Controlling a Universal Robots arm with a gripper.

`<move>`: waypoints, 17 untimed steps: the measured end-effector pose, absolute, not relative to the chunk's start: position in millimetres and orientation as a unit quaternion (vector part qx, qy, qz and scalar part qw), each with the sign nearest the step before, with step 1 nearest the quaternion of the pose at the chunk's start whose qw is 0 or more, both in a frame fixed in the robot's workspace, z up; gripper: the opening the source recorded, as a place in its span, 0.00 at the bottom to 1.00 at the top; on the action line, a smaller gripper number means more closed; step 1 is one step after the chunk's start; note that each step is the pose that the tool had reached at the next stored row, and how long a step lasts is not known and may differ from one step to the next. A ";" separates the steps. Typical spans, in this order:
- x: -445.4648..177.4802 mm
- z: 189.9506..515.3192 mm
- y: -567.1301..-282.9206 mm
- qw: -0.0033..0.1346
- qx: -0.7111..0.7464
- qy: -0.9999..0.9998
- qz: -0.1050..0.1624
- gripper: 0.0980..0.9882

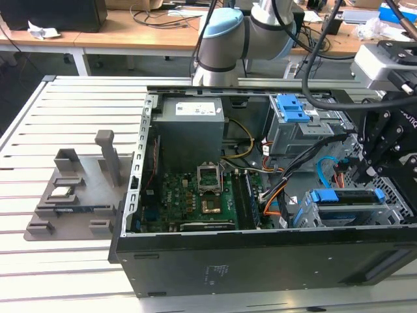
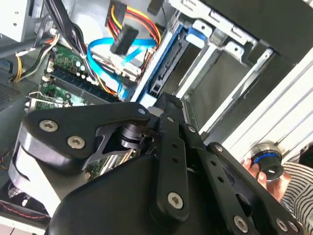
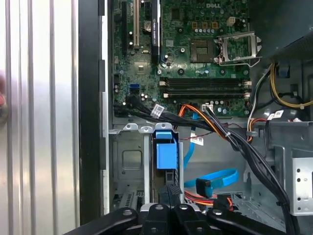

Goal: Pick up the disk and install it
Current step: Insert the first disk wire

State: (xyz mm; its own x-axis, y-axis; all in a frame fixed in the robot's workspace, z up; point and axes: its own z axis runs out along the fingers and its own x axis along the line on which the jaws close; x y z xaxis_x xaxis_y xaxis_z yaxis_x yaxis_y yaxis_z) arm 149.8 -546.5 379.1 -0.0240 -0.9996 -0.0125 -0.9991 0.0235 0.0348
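The disk (image 1: 345,195), with its blue bracket, stands on edge in a bay slot at the near corner of the open computer case (image 1: 260,261), on the exterior view's right. In the first wrist view its blue bracket (image 3: 166,154) sits between the bay's metal rails. In the second wrist view the disk (image 2: 164,63) runs up along the bay wall. My gripper (image 1: 362,173) hangs just above the disk's edge with its black fingers together. In both wrist views the gripper (image 3: 171,188) (image 2: 166,100) ends right at the disk. I cannot tell whether they touch.
A grey cage with a blue latch (image 1: 293,107) and a grey box (image 1: 192,130) stand at the case's far side, with the motherboard (image 1: 195,202) in front of the box. Blue and orange cables (image 3: 215,178) lie beside the bay. A grey fixture (image 1: 71,195) sits outside. A person's hand (image 2: 259,166) is nearby.
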 end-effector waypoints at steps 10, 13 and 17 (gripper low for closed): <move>165.9 369.0 -512.3 0.014 0.698 -0.715 -0.010 0.01; 167.5 368.4 -504.7 0.015 0.698 -0.715 -0.010 0.01; 175.1 367.3 -495.5 0.016 0.698 -0.715 -0.008 0.01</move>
